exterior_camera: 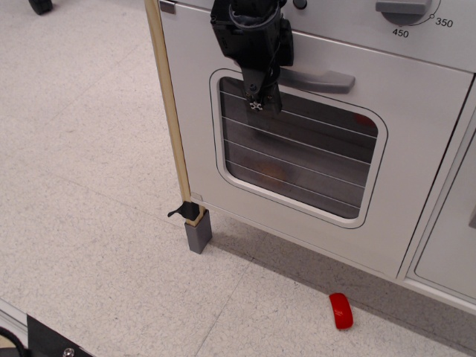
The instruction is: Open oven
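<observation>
The white oven (416, 149) fills the right of the view, with its door flat against the front. The door has a grey bar handle (323, 77) and a rounded window (297, 149) lined with wires. The grey temperature dial (405, 9) marked 350/450 is at the top right. My black gripper (264, 100) hangs from the top edge in front of the handle's left end, covering it. Its fingertips point down over the top of the window. The frame does not show whether the jaws are apart or whether they touch the handle.
A wooden edge strip (169, 111) runs down the oven's left side to a grey foot (198, 232). A small red object (341, 310) lies on the speckled floor (89, 186) in front. A plain white cabinet panel (454, 245) adjoins on the right.
</observation>
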